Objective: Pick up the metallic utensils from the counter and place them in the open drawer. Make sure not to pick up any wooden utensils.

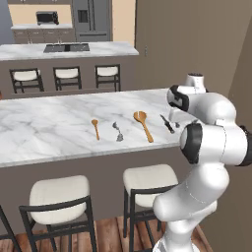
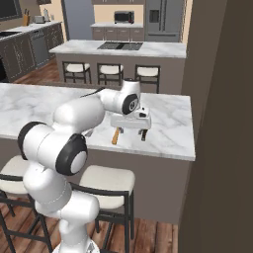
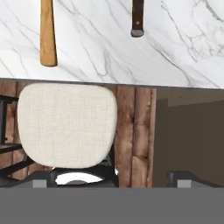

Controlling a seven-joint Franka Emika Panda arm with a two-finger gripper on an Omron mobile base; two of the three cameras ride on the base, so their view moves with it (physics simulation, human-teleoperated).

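On the white marble counter [image 1: 49, 123] lie, from left to right, a short wooden spoon [image 1: 95, 128], the silver-grey spoon [image 1: 117, 131], a long wooden spoon [image 1: 143, 125] and the dark-handled utensil [image 1: 167, 123]. My gripper [image 2: 131, 133] hovers open over the counter's front edge, above the right end of this row, holding nothing. In the hand view the dark handle's end [image 3: 137, 17] and the long wooden spoon's handle [image 3: 48, 33] lie on the marble [image 3: 96, 48] at the top, with my gripper [image 3: 113, 180] open below them. The open drawer is out of view.
Cream-seated stools [image 1: 149, 178] [image 3: 65, 124] stand on the wood floor under the counter's front edge. A brown wall [image 2: 222, 99] closes off the right end of the counter. Behind stands an island with a black cooktop [image 1: 67, 47] and more stools.
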